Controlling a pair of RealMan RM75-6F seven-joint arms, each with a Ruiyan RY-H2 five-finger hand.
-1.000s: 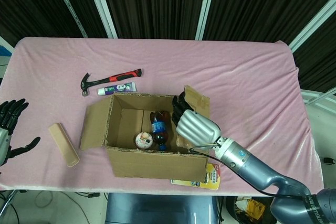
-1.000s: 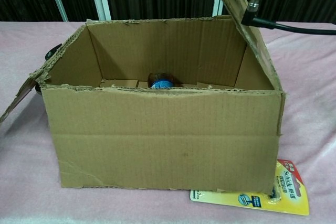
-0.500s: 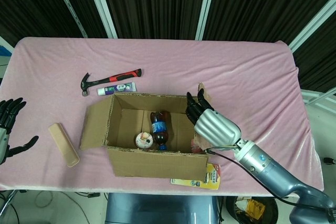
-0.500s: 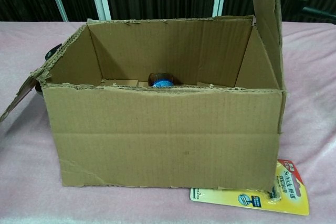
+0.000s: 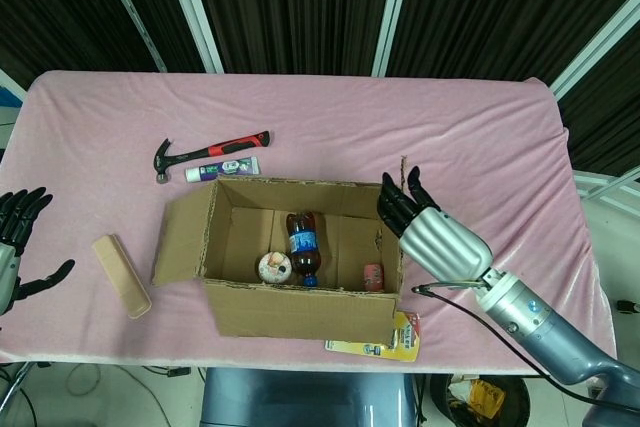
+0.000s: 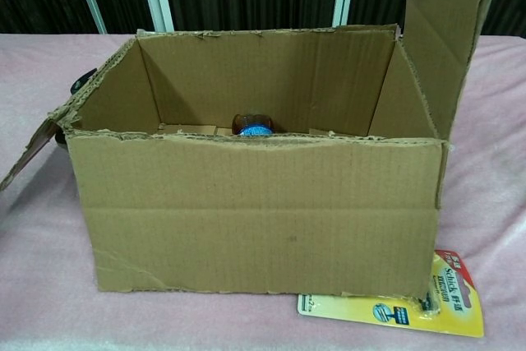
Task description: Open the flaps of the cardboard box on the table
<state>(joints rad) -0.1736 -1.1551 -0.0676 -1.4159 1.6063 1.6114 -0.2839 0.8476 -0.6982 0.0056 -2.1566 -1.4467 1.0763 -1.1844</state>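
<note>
The cardboard box (image 5: 300, 312) (image 6: 246, 211) stands open at the table's front middle. Its left flap (image 5: 180, 237) (image 6: 31, 152) is folded outward. In the chest view the right flap (image 6: 444, 39) stands up and leans slightly outward; from above this flap (image 5: 403, 175) shows only as a thin edge. My right hand (image 5: 432, 235) hovers over that flap with its fingers (image 5: 398, 203) stretched out, holding nothing; whether it touches the flap is unclear. Out at the left table edge, my left hand (image 5: 14, 239) is spread and empty. Inside lie a bottle (image 5: 303, 242) (image 6: 251, 127), a round white item (image 5: 273, 267) and a small red can (image 5: 373, 275).
A red-handled hammer (image 5: 210, 152) and a tube (image 5: 225, 169) lie behind the box. A tan strip (image 5: 122, 275) rests left of it. A yellow blister pack (image 5: 402, 337) (image 6: 411, 306) pokes out under the box's front right corner. Pink cloth (image 5: 480, 147) covers the table.
The right flap swung from leaning over the box to upright and slightly outward. My right hand moved rightward with it, out of the box opening. The left hand stayed put.
</note>
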